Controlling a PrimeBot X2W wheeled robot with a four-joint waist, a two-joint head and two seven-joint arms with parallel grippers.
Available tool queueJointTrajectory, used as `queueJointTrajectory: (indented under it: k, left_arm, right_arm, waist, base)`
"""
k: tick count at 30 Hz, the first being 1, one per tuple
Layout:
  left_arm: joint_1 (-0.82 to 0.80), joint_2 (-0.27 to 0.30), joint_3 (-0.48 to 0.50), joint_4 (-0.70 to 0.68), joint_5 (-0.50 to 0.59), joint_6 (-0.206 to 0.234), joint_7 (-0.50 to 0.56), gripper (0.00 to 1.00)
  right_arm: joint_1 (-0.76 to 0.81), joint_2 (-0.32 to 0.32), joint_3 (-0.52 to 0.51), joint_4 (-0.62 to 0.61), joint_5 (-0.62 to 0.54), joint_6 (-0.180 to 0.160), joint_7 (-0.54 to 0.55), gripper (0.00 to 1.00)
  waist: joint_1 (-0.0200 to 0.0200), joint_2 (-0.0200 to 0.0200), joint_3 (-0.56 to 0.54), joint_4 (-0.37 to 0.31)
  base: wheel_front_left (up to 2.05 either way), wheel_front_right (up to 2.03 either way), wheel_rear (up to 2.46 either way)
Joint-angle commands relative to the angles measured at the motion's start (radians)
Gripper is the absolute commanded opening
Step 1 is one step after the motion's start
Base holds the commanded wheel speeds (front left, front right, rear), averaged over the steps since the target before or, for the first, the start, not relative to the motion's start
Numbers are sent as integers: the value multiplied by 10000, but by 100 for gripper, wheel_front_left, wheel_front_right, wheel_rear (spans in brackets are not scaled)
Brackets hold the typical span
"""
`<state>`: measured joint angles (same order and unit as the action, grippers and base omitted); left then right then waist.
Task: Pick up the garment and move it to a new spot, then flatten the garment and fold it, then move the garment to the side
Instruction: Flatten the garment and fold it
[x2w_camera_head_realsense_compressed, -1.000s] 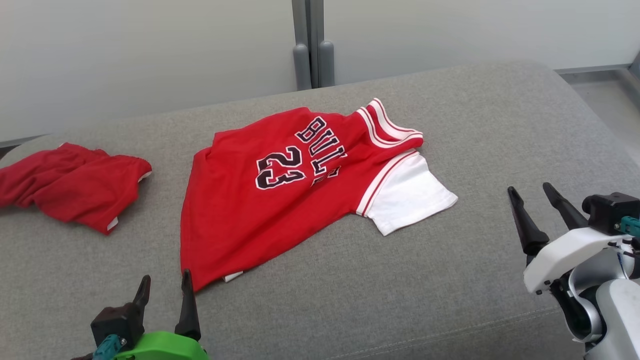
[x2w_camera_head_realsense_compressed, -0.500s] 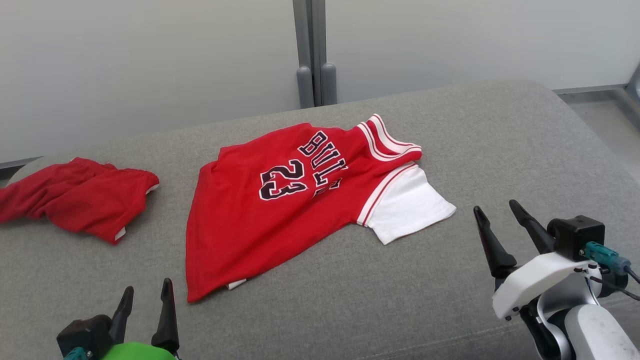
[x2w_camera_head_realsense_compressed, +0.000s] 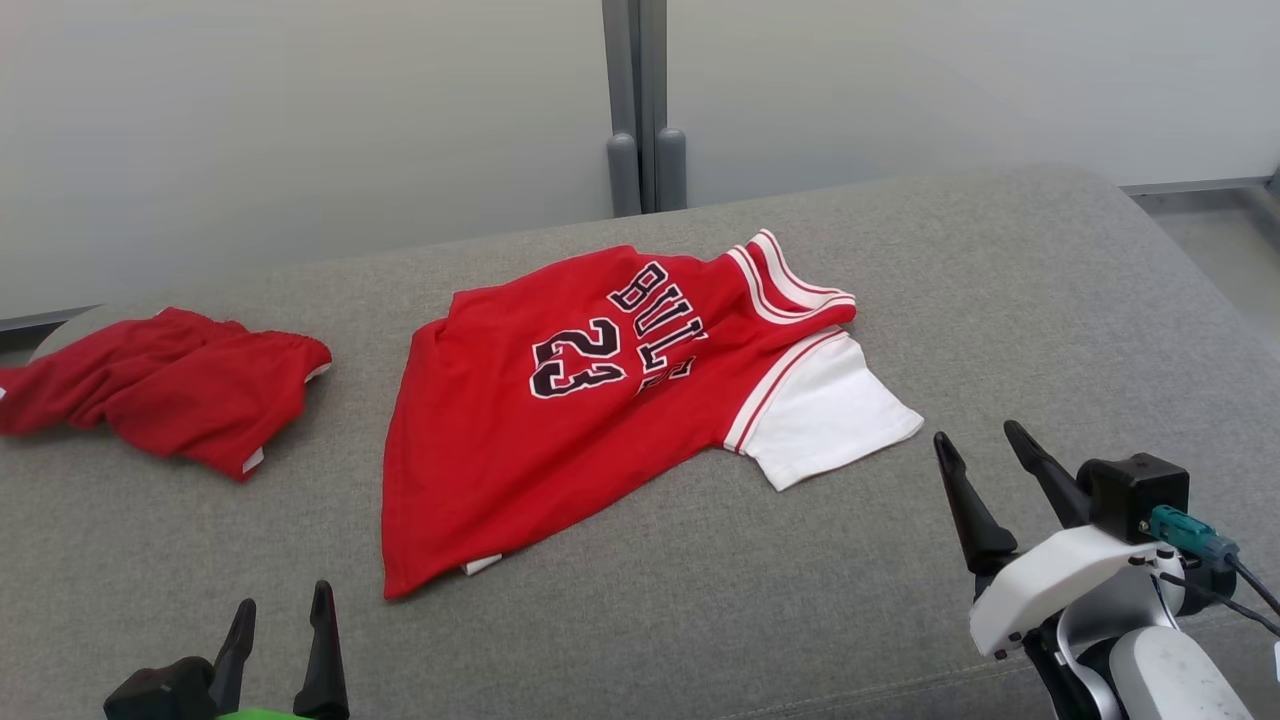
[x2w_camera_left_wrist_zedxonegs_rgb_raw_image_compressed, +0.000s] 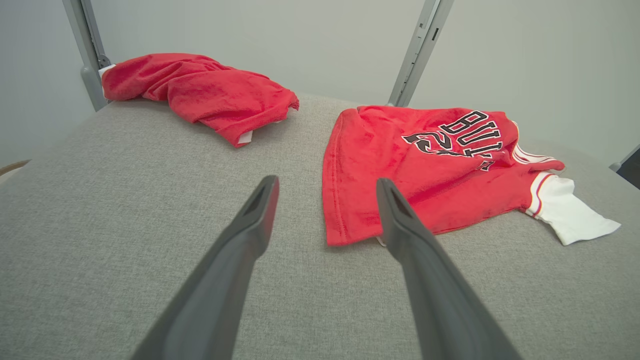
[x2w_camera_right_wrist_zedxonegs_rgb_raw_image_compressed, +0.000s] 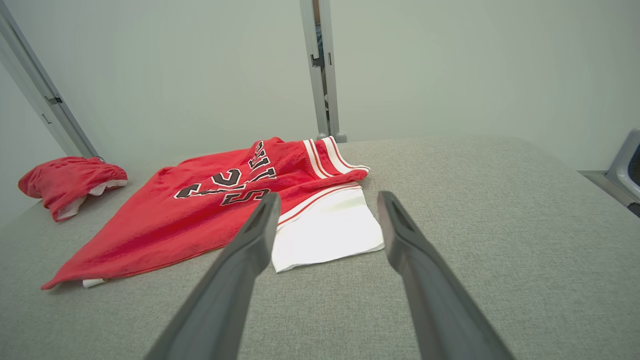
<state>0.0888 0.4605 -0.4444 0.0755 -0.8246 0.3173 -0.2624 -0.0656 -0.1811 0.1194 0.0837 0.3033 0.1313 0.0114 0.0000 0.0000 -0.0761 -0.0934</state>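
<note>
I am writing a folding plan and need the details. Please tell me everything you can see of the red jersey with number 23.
The red jersey is soft, slightly fuzzy-looking cloth. Black, white-edged letters reading "BULL", partly lost in a crease, and the number 23 face up. Red-and-white striped trim edges the openings, and one white short sleeve lies flat at the robot's right. It lies spread but rumpled on the middle of the grey cushion, touching nothing else.

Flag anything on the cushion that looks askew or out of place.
The jersey lies skewed and doubled over on the cushion: its lettering is cut by a fold and one white sleeve sticks out. The red shorts lie crumpled to its left.
</note>
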Motion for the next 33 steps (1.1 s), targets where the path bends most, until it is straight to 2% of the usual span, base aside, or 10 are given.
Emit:
queueJointTrajectory:
  k: [1,11,19,23,29,33]
  left_arm:
    - [77,6,61,55,83,-44,-27,100]
    - [-210,-36,-81,165,48,-116,151,100]
    - [-396,-346,172,266,-643,-118,543,100]
    - [-619,-643,274,607,-1159,-119,996,100]
    - [-1148,-1550,703,1084,-2602,-201,1889,100]
    - [-1494,-2022,1040,1467,-3443,-93,2396,100]
  right_arm:
    - [-7,-40,13,26,-30,-11,-40,100]
    - [-214,-74,45,85,63,-11,-25,100]
    - [-348,-116,27,278,195,-11,94,100]
    - [-494,-112,77,426,292,-11,114,100]
    - [-829,-143,277,724,434,-11,47,100]
    - [-1017,-194,368,892,521,-11,-16,100]
  waist:
    - [0,0,10,3]
    - [0,0,126,-13]
    - [0,0,307,14]
    - [0,0,443,25]
    - [0,0,645,1]
    - [0,0,797,-53]
  base:
    - [0,0,0]
    - [0,0,0]
    - [0,0,0]
    - [0,0,0]
    - [0,0,0]
    - [0,0,0]
